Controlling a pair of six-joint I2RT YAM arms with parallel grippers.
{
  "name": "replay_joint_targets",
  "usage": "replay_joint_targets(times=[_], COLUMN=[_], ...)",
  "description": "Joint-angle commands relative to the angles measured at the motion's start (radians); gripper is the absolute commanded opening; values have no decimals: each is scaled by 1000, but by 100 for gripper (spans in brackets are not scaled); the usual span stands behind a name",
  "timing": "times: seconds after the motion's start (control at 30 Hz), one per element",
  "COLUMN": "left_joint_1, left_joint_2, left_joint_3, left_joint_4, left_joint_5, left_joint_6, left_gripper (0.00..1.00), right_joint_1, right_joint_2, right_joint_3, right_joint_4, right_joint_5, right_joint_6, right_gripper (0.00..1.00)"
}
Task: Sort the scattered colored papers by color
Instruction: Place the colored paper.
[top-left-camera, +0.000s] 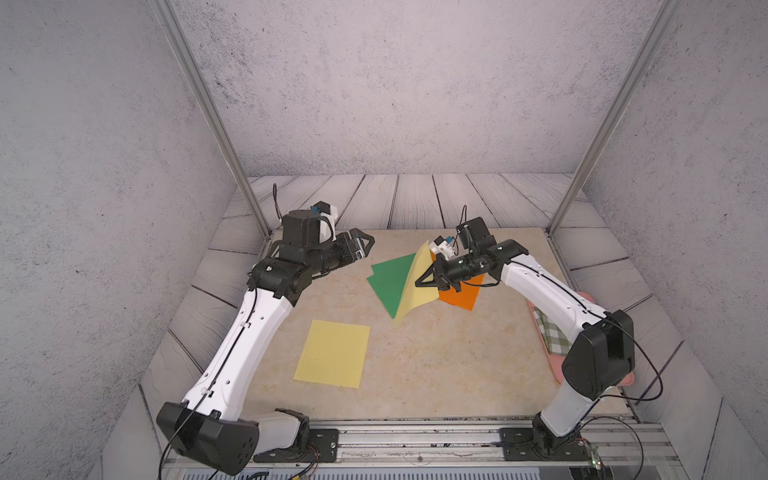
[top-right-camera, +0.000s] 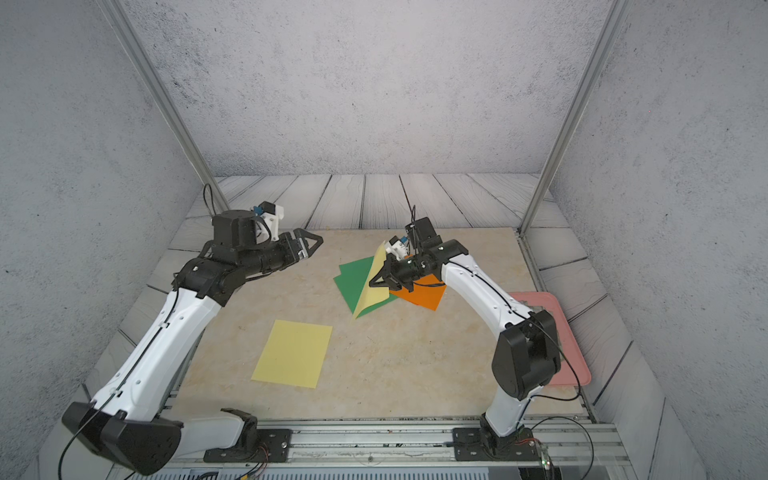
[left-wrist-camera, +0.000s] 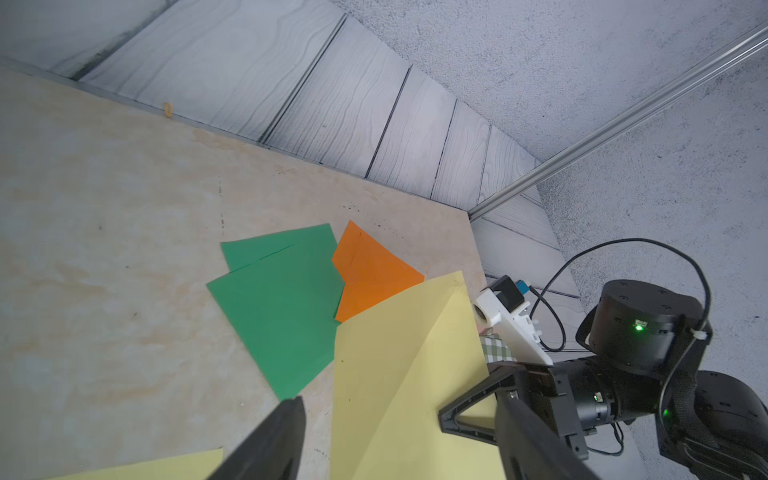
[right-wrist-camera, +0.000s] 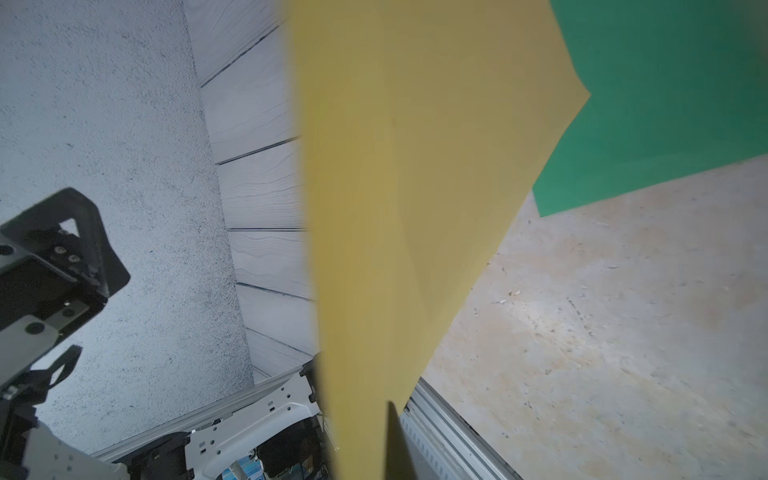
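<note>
My right gripper (top-left-camera: 423, 281) is shut on the edge of a pale yellow paper (top-left-camera: 415, 286), which stands lifted and curved over the pile, as the right wrist view also shows (right-wrist-camera: 415, 208). Under it lie two overlapping green papers (top-left-camera: 388, 282) (left-wrist-camera: 282, 307) and orange paper (top-left-camera: 461, 297) (left-wrist-camera: 370, 274). A second yellow paper (top-left-camera: 332, 353) (top-right-camera: 293, 353) lies flat and alone at the front left. My left gripper (top-left-camera: 368, 243) (top-right-camera: 316, 243) hovers open to the left of the pile, apart from it, with nothing held.
A pink tray (top-right-camera: 573, 357) sits at the right edge, partly behind my right arm, with a green-and-white checked cloth (top-left-camera: 550, 332) on it. Metal frame posts stand at the two back corners. A rail runs along the table's front edge.
</note>
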Motion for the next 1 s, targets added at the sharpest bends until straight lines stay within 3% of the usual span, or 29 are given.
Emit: replay_joint_targets(times=[0.0,0.2,0.4,0.73,0.87,0.97], left_joint_1=[11,11,11,11,11,11], left_joint_2=[-108,-284,-426,-507,-518,-518], left_joint_3=[-56,-141,-124,-92,-105,-105], left_joint_4=[-91,-173,-312,-454,-474,-498], left_joint_5=[-69,-77,-108,-83,-72,-71], left_joint_6=[-27,-63,-37,-19,-20,-7], left_gripper=[79,80,81,83,84,84], right_joint_1=[80,269,403,432,436,441], right_joint_2=[18,113,221,361,508,589], right_joint_3=[37,107,135,-53,-108,-113], right_joint_4=[88,183,306,600,876,973], right_joint_5=[56,135,186,236,205,224], right_joint_6=[110,219,306,456,635,717], right_gripper=[0,0,0,0,0,0])
